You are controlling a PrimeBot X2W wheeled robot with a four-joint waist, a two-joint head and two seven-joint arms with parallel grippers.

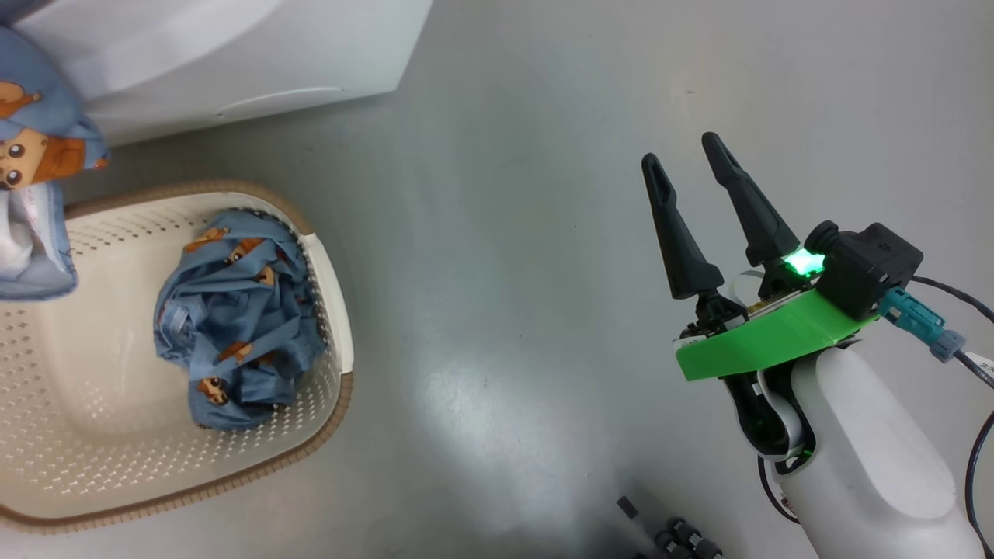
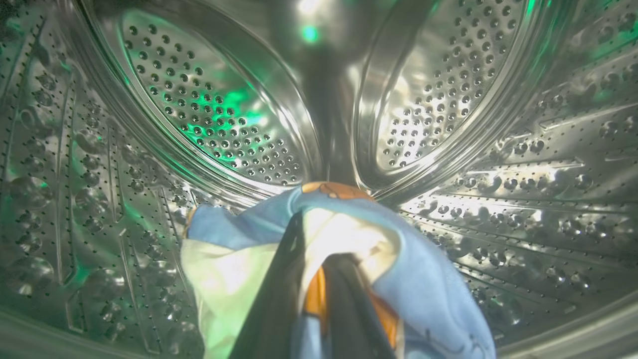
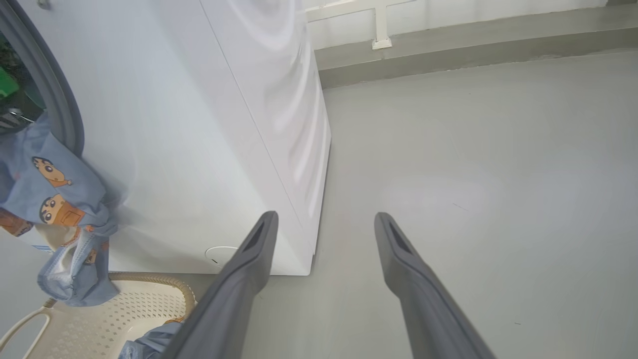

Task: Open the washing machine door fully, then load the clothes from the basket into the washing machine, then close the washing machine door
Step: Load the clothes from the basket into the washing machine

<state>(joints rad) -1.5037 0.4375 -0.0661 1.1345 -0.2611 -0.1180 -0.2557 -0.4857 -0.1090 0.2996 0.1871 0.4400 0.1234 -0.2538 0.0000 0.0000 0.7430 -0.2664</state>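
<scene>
In the left wrist view my left gripper is inside the steel drum of the washing machine, shut on a piece of the clothes, light blue with orange and white patches. That garment hangs out of the grey gasket down the machine's white front and shows at the head view's left edge. More cartoon-print clothes lie bundled in the cream basket. My right gripper stands open over bare floor, right of the basket. The door is out of view.
Grey floor spreads between the basket and my right arm. The basket's rim sits close against the washer's base. A low wall ledge runs behind the machine. Small dark parts of my base show at the bottom.
</scene>
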